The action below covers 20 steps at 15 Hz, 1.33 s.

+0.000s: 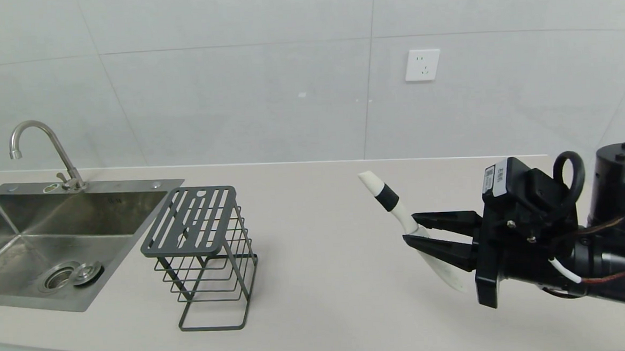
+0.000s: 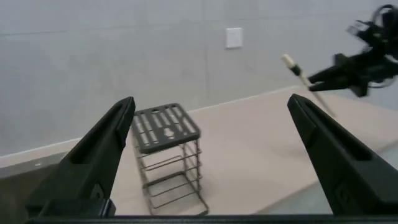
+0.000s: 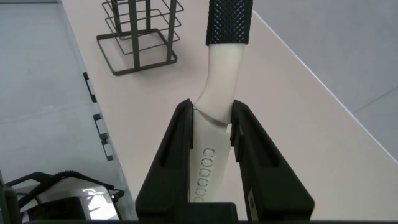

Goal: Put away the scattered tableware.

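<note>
The task looks mid-way for this one piece. The white utensil (image 1: 387, 196), with a black band on its handle, is already lifted off the bench (image 1: 324, 303) and gripped. It is not yet in the dark wire rack (image 1: 192, 222), whose slotted top seems the likely place for it. Carrying it across and setting it in appears to be what is left. Whether other pieces wait elsewhere cannot be told.

The right end effector (image 1: 412, 229) hangs above the bench at the right of the head view. Its arm comes in from the right edge and lies roughly level, with the fingers pointing toward the picture's left. It is clenched on the utensil near where handle meets blade. The handle slants toward the upper left, and the pale blade runs down behind the fingers. The rack stands at centre-left, well apart from it, just beside the sink (image 1: 125, 183) in the lower left.

The left end effector (image 2: 211, 106) is released, its fingers spread wide with nothing between them. It faces the rack from some way off.
</note>
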Tool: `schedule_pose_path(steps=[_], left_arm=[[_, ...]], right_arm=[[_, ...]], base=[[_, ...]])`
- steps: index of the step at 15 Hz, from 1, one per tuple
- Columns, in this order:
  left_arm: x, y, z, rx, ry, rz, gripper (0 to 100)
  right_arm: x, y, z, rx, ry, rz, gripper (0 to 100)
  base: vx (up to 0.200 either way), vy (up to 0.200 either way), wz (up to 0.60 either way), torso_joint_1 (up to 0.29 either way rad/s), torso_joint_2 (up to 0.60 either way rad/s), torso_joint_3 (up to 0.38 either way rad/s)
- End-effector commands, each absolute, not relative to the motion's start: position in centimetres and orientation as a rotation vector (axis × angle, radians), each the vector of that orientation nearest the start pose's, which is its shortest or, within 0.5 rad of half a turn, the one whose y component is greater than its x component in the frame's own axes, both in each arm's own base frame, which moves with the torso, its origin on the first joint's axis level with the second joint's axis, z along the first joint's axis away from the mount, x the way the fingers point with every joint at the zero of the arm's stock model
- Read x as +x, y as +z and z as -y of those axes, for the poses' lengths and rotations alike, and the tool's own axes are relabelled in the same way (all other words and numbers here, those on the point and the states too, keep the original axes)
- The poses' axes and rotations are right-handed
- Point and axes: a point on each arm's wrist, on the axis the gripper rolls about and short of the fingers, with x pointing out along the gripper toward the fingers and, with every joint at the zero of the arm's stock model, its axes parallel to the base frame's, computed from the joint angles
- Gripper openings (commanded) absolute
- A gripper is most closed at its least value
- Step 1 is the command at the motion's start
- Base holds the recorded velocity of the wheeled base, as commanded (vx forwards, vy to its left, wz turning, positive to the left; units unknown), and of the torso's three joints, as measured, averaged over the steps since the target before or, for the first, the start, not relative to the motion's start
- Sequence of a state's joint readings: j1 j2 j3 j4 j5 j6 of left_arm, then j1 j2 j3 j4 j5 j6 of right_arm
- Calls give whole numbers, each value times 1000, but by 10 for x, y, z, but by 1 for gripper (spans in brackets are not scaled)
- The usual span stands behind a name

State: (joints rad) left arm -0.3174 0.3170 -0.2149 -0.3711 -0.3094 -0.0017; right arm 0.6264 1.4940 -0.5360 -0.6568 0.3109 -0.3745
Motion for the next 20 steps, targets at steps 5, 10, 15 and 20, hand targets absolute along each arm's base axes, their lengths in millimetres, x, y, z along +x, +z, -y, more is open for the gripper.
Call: schedule_pose_path(steps=[5,10,15,20], left_arm=[[49,160,39,64,-897,-124,100],[85,192,69,4,-1009,-208,100],[161,216,139,-102,-1069,-110,100],[183,207,162,-126,-1088,-94,100]], right_arm=[[194,165,-149,-395,982,-149,0],[201,171,-154,-389,989,-126,0],[218,178,-167,-381,994,-87,0],[219,183,-172,-376,1003,-63,0]], base=[[0,0,0,0,0,0],[0,0,0,0,0,0],[0,0,0,0,0,0],[0,0,0,0,0,0]])
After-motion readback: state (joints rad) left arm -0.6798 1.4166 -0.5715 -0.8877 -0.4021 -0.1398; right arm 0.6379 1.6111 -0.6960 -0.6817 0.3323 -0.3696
